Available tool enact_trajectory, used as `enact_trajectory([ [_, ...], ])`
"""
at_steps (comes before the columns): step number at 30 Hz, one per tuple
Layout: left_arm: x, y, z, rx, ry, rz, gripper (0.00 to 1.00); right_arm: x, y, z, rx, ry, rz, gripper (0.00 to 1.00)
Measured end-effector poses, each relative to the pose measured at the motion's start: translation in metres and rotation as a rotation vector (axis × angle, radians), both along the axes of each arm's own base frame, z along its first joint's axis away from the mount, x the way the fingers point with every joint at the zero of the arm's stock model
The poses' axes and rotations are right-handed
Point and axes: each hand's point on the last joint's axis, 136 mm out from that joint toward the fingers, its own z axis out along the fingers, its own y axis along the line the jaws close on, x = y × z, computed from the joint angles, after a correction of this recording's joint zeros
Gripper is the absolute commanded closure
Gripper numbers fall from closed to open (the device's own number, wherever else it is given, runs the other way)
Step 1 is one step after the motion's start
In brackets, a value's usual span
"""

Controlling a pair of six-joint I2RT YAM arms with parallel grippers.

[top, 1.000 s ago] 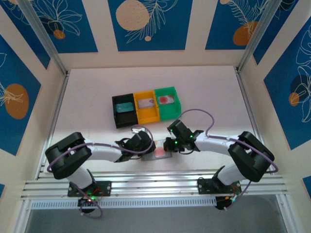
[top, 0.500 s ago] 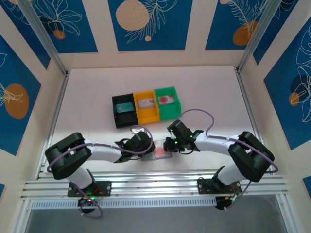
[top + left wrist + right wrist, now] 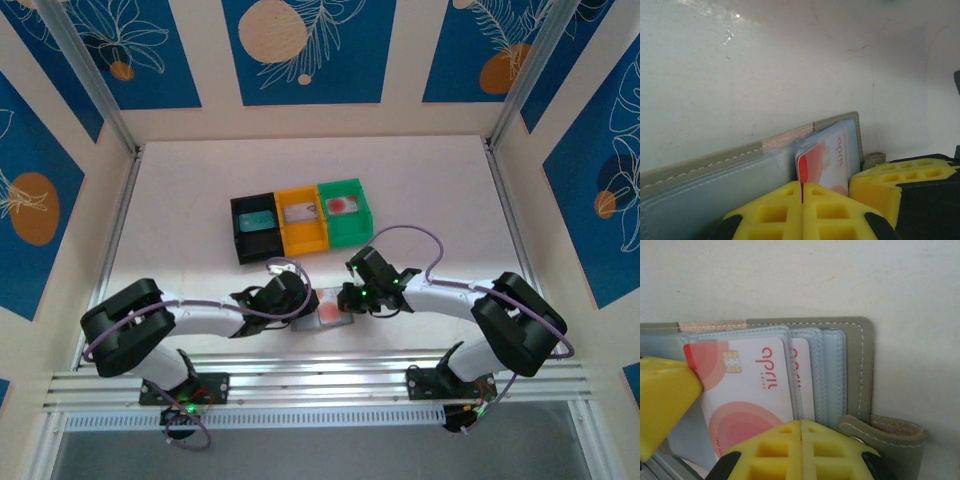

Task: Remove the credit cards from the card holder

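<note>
Grey-taupe card holder point(image 3: 860, 365) lies open, pale red-dot card point(image 3: 750, 395) showing; left claw point(image 3: 801, 187) pinches its edge, right claw point(image 3: 801, 426) pressed together.

The card holder point(image 3: 325, 313) lies on the table point(image 3: 430, 190) before the bins point(image 3: 303, 220), a credit card point(image 3: 750, 390) inside.

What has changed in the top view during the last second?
The left arm swung its elbow outward to its left and backward. The left gripper has just shut on the edge of the pale plastic card with red dot. The right gripper, shut, and the grey-taupe folding card holder kept their places.
</note>
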Motion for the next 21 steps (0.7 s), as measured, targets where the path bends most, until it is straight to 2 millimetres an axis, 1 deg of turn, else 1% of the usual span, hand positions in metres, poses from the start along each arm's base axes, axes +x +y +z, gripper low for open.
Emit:
enact_trajectory([
  [12, -0.001, -0.002, 0.011, -0.029, -0.018, -0.006, 1.0, 0.0, -0.005, 0.001, 0.0, -0.002, -0.009, 0.99],
  [21, -0.001, -0.003, 0.016, -0.032, -0.037, -0.018, 1.0, -0.002, -0.012, 0.0, -0.009, 0.008, -0.021, 0.99],
])
